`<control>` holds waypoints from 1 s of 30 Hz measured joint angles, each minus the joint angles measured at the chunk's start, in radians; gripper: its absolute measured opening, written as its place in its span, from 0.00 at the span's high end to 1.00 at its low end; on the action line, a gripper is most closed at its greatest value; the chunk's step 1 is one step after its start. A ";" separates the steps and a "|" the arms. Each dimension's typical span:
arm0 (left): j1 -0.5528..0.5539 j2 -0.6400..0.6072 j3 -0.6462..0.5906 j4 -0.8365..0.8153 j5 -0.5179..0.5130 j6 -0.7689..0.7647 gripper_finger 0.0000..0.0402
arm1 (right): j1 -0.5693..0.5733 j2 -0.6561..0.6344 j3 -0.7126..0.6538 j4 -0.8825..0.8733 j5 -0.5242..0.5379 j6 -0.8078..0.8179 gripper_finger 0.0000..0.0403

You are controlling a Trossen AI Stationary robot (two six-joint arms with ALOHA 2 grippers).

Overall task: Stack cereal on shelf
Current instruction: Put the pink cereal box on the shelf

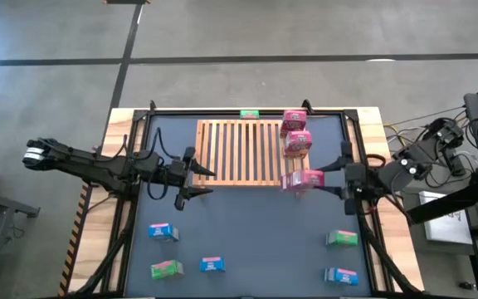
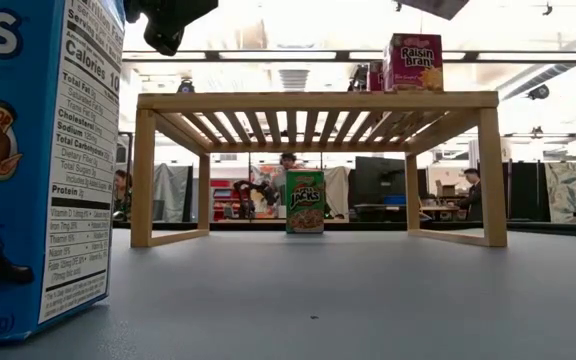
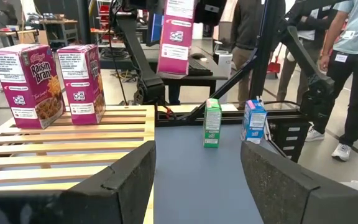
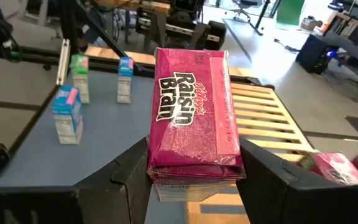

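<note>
The right gripper (image 1: 320, 179) is clamped on a pink Raisin Bran box (image 4: 194, 118) and holds it in the air at the right front corner of the shelf (image 1: 239, 154), its two fingers pressed against the box's sides. Two further pink boxes (image 1: 295, 133) stand upright on the slatted top along the shelf's right edge, just beside each other. The left gripper (image 1: 196, 182) hovers at the shelf's left front corner with its fingers about half open and nothing between them. A green box (image 1: 250, 114) stands on the table (image 1: 256, 232) behind the shelf. On the front of the table stand two blue boxes (image 1: 163, 232) and one green box (image 1: 166, 268) at the left, and one green box (image 1: 342, 239) and one blue box (image 1: 341, 276) at the right, all well apart from the shelf.
</note>
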 joint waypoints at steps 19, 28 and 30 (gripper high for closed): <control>0.000 0.079 -0.001 0.049 -0.026 0.026 0.46 | -0.159 0.027 -0.001 -0.129 -0.034 -0.012 0.54; 0.000 0.080 0.005 0.067 -0.025 0.025 0.46 | -0.246 0.054 -0.001 -0.168 -0.110 -0.017 0.55; 0.000 0.081 0.005 0.063 -0.025 0.024 0.46 | -0.261 0.052 -0.001 -0.171 -0.112 -0.017 0.55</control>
